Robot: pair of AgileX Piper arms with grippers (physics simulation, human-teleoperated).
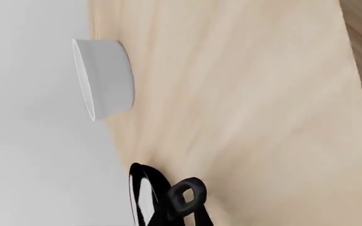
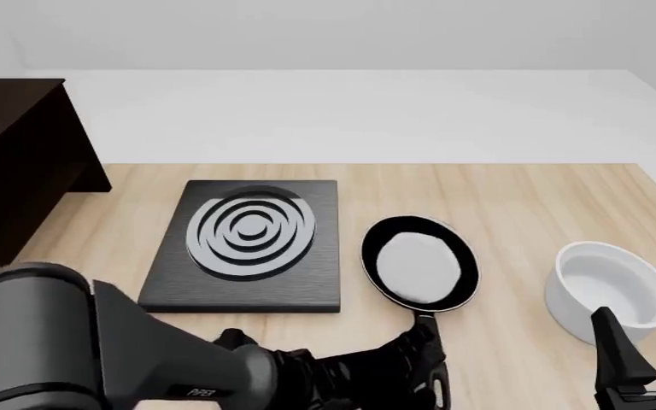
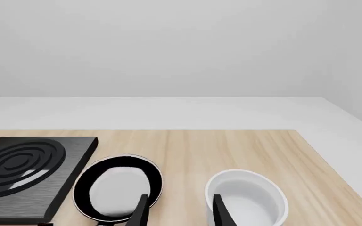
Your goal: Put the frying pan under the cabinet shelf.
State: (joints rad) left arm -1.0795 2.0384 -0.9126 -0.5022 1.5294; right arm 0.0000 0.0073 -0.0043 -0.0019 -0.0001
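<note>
The frying pan [image 2: 419,260] is a small black pan with a glossy grey inside. It lies flat on the table right of the stove, its thin handle [image 2: 424,329] pointing to the near edge. The pan [image 3: 118,187] also shows in the right wrist view. The handle's end loop [image 1: 187,193] shows in the left wrist view beside one dark finger [image 1: 144,197]. My left gripper [image 2: 425,369] sits at the handle's end; its jaws are too dark to read. The dark cabinet shelf [image 2: 9,162] stands at the far left. My right gripper [image 3: 181,212] is open near the bowl, holding nothing.
A black square stove [image 2: 254,243] with grey rings lies between cabinet and pan. A white bowl [image 2: 607,290] stands right of the pan, just beyond my right gripper [image 2: 647,337]. The table's right edge runs close past the bowl.
</note>
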